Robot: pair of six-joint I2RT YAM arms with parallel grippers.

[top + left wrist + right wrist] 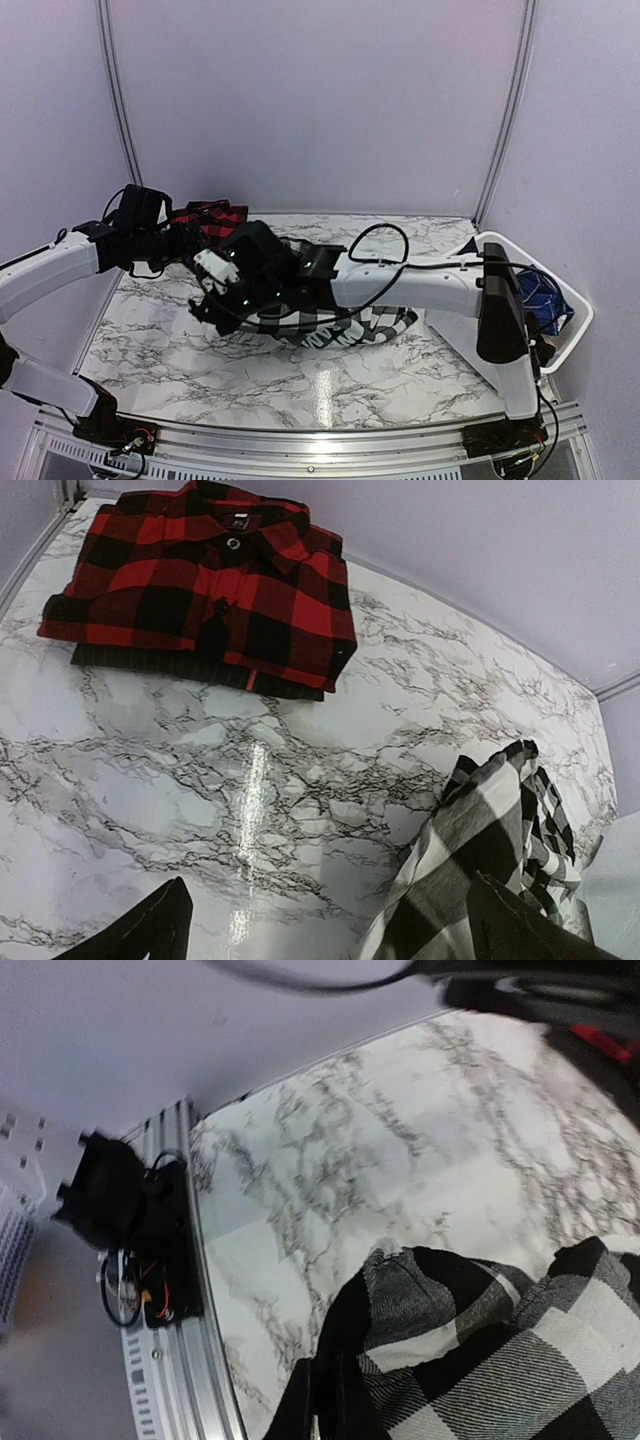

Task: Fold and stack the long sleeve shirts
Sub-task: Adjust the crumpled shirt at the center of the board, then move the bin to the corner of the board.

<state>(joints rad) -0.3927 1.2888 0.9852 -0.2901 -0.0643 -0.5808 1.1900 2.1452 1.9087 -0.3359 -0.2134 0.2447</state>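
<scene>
- The black-and-white shirt (335, 325) is bunched up halfway between the table's left and right edges.
- My right claw (222, 295) is clamped on a raised fold of it.
- The red-and-black shirt (200, 590) lies folded at the table's far left corner.
- My left claw (330, 885) hangs wide open between them.

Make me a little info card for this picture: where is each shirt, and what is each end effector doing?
red-and-black shirt: folded, lying flat at the far left of the table
black-and-white shirt: bunched up, partly lifted off the marble
left end effector: open, empty, over bare marble between the two shirts
right end effector: shut on the black-and-white shirt
bin: white, at the right side, with a blue thing inside
</scene>
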